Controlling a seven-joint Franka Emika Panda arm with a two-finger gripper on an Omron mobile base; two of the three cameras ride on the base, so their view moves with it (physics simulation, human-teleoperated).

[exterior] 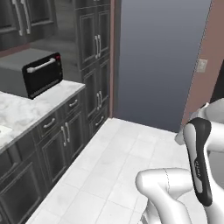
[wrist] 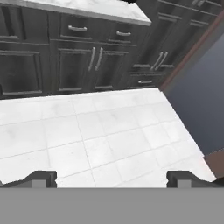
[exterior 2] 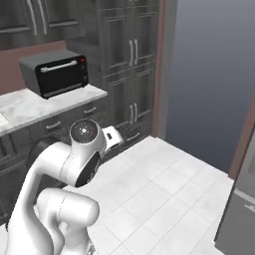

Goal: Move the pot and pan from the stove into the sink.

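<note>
We are nowhere near the working part of the job yet. Neither the pot, the pan nor the stove is in front of us, so we cannot say where they stand, and we judge that none of the carrying has begun.

In the left base view a marble surface (exterior: 30,109) runs along the left side of the frame, with a dark toaster oven (exterior: 35,74) sitting on it at the upper left. A small white patch at the far left edge of that surface may be a corner of the sink (exterior: 3,130), but it is too small for us to be sure. Below the surface are dark cabinets (exterior: 52,144), and tall dark cupboards (exterior: 97,61) fill the upper middle. A white tiled floor (exterior: 113,162) spreads across the lower centre.

Our hand (wrist: 111,179) points down at the floor in the hand view. Its two dark fingertips (wrist: 41,178) sit far apart at the bottom of the frame, spread wide with nothing between them.

What remains, as we read it, is everything: driving to the stove, lifting one vessel, taking it to the sink, then the same for the other.
</note>
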